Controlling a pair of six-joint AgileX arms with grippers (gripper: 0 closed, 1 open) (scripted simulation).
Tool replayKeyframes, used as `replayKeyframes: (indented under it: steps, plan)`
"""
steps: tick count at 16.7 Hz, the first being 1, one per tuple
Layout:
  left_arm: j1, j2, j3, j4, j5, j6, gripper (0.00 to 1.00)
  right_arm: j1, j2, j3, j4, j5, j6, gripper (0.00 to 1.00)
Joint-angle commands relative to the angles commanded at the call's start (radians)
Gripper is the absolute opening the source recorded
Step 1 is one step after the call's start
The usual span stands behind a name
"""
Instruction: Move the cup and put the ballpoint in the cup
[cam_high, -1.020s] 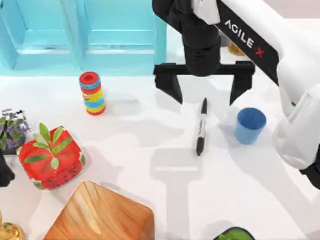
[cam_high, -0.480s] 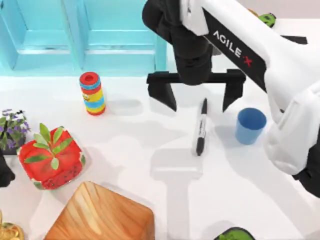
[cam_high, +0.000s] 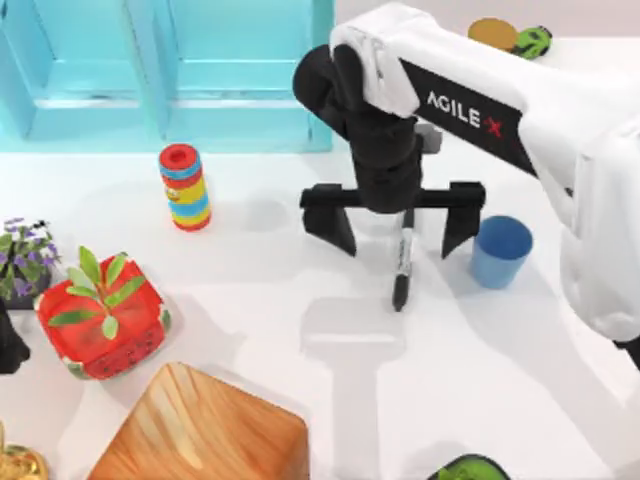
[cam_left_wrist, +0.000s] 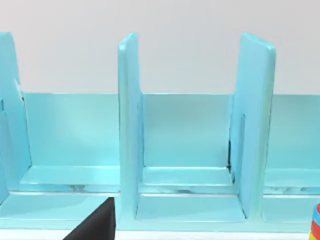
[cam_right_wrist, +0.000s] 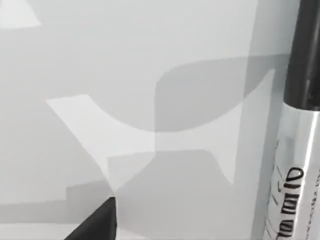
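Note:
The black ballpoint (cam_high: 401, 270) with its grey-white band lies flat on the white table, a little right of centre. My right gripper (cam_high: 395, 228) hangs open over its far half, one finger on each side and well apart from it. The light-blue cup (cam_high: 500, 252) stands upright just right of the gripper's right finger. The right wrist view shows the ballpoint (cam_right_wrist: 296, 150) close up on the table, with one black fingertip (cam_right_wrist: 95, 224) at the edge. My left arm (cam_high: 8, 345) is parked at the table's left edge.
A striped cylinder (cam_high: 186, 187) stands left of the gripper. A red planter (cam_high: 100, 315), purple flowers (cam_high: 22, 260) and a wooden block (cam_high: 200, 430) fill the front left. A turquoise shelf (cam_high: 170, 70) runs along the back, also seen as shelf (cam_left_wrist: 190, 150).
My right gripper has come toward the table's front and lower, so its open fingers now straddle the ballpoint. Ballpoint and cup have not moved.

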Motion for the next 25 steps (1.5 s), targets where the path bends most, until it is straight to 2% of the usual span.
replayKeyframes:
  steps: [4, 10, 23, 25]
  plan:
    - [0.000, 0.000, 0.000, 0.000, 0.000, 0.000, 1.00, -0.004, -0.038, -0.179, 0.144, 0.000, -0.005, 1.00]
    - [0.000, 0.000, 0.000, 0.000, 0.000, 0.000, 1.00, -0.005, -0.043, -0.206, 0.168, 0.000, -0.006, 1.00]
    - [0.000, 0.000, 0.000, 0.000, 0.000, 0.000, 1.00, -0.005, -0.043, -0.206, 0.168, 0.000, -0.006, 0.02]
    - [0.000, 0.000, 0.000, 0.000, 0.000, 0.000, 1.00, -0.005, -0.043, -0.206, 0.168, 0.000, -0.006, 0.00]
